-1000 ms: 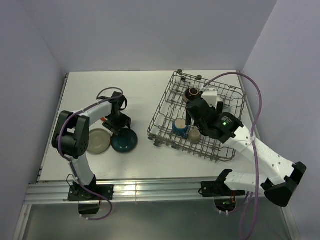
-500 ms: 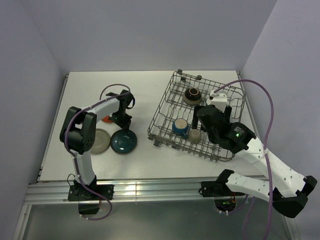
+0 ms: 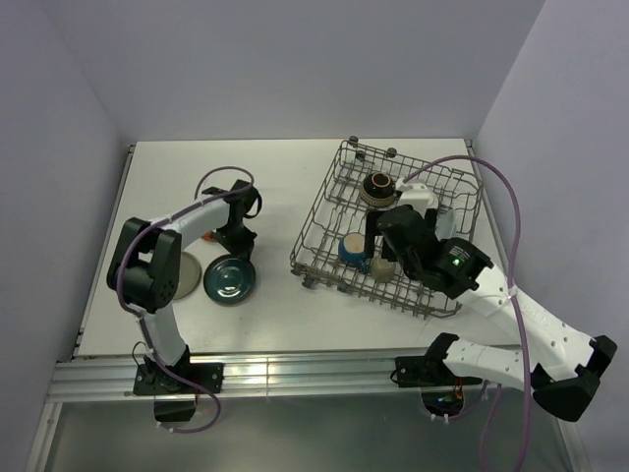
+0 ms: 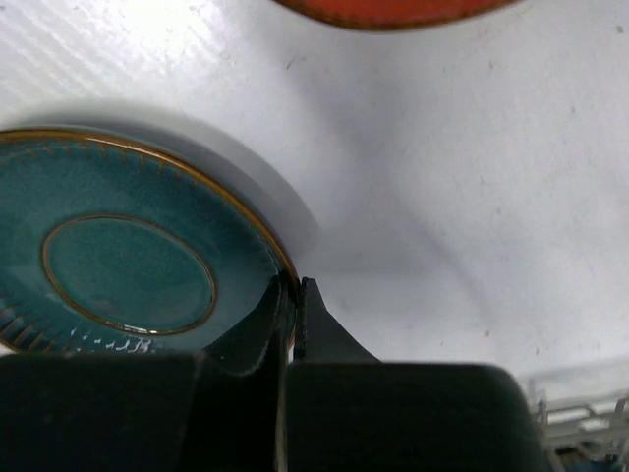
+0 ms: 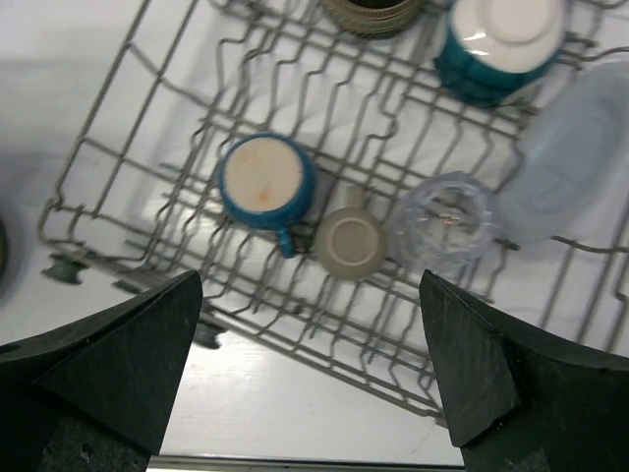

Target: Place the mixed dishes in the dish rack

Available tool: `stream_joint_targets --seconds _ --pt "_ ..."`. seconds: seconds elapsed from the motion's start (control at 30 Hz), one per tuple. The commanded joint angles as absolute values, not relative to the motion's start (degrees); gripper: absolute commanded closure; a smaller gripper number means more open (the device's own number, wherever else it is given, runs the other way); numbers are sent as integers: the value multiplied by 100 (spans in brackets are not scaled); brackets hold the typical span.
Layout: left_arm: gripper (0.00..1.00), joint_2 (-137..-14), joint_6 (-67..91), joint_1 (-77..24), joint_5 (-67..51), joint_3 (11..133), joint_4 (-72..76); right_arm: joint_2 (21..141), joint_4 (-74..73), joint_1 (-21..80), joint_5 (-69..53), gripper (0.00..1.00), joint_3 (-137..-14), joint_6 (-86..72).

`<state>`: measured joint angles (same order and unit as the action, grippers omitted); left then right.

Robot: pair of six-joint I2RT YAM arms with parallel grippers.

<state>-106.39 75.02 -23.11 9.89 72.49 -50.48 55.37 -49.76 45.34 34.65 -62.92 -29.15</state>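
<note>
Left gripper [image 4: 292, 298] is clamped on the rim of the teal plate [image 4: 118, 261], one finger above the edge and one below. The plate sits on the white table [image 4: 442, 197], left of the rack [image 3: 437, 192] and well apart from it. A soft shadow lies under the plate's pinched side, but whether that side is off the table cannot be told. The red plate [image 4: 393, 8] lies just beyond it, and the beige plate [image 3: 189, 280] is just beside it, partly under the arm.

Right gripper [image 5: 308, 295] hangs over the rack with its fingers [image 5: 118, 364] spread wide and nothing between them. Below it in the rack (most pieces upside down) are a blue mug [image 5: 263, 182], a small beige cup [image 5: 352, 244] touching the mug's handle, and the glass [image 5: 444, 218] just beside that cup. The teal bowl [image 5: 501, 34] and the blue plate [image 5: 580, 147] are farther in. The brown bowl [image 3: 378, 185] sits near the rack's far end.
</note>
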Motion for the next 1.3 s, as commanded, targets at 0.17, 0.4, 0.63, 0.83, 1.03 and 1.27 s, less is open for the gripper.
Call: stream_joint_targets --seconds 0.17,0.4,0.63,0.83,1.03,1.27 --pt "100 -9414 6812 -2294 449 6970 -4641 6090 -3518 4930 1926 1 -6337 -2926" --pt "100 -8553 6548 -2294 -34 6838 -4526 6450 -1698 5317 862 0 -5854 -3260" --pt "100 -7771 6425 -2285 -246 6662 -4509 7777 -1090 5774 932 0 -6433 -3147" --pt "100 -7349 6355 -2215 -351 6653 -4640 8700 -932 5976 1010 0 -7066 -2813" --pt "100 -7058 6320 -2162 -702 6873 -4772 8895 -274 6012 616 2 -7040 -2610" --pt "100 -6900 6372 -2153 -1274 7163 -4764 8894 263 6021 97 8 -6855 -2435"
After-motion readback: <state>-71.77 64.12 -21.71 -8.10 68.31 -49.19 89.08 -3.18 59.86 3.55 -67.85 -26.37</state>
